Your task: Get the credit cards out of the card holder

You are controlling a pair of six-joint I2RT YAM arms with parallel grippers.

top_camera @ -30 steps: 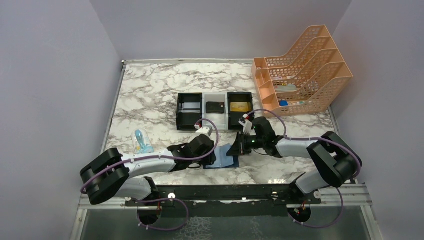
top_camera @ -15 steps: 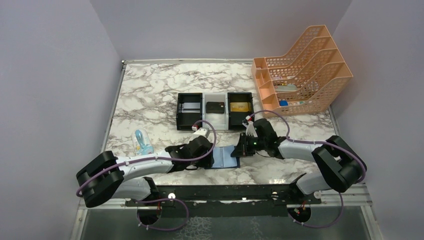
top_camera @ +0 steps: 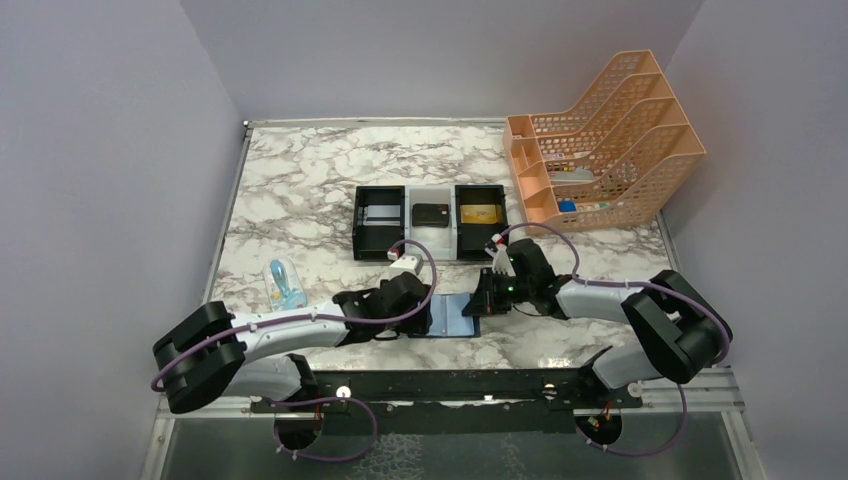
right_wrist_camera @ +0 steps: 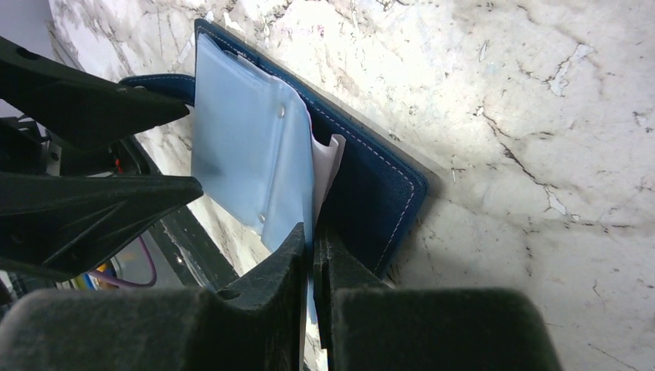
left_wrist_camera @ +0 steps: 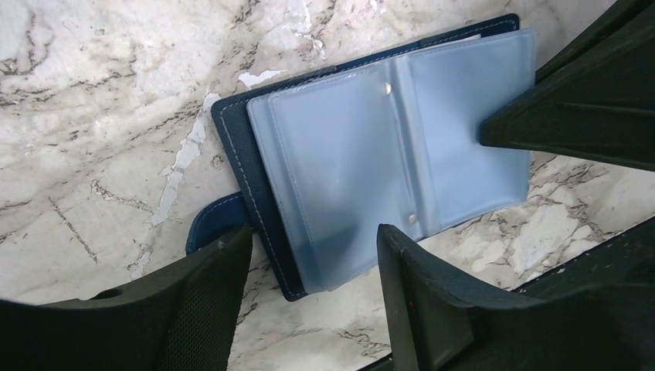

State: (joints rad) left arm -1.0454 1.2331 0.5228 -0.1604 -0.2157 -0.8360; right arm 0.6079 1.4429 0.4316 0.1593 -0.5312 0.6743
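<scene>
At the left of the marble table (top_camera: 300, 180) we see one small pale blue item (top_camera: 283, 284), too small to name. The left gripper (left_wrist_camera: 313, 236) has its two matte black fingers spread and released. They straddle the left edge of the card holder (left_wrist_camera: 347, 154) without pinching it, and the frame cuts off their bases.

The holder lies open and flat at the near middle of the table. It has a stitched navy cover, a small tab and frosted pale-blue pockets joined by two studs. We cannot tell whether any pocket holds a card.

The right gripper (right_wrist_camera: 313, 232) is clenched on a thin pale leaf at the holder's right side. A white sliver shows there, and we cannot tell what it is.

Farther back stand three box trays (top_camera: 358, 240), two black with a white one between. Each holds one flat card: a silver-grey card (top_camera: 380, 215), a black card (top_camera: 431, 213) and a gold card (top_camera: 480, 212). Far right stands one peach mesh file rack (top_camera: 610, 140), its contents hard to make out.
</scene>
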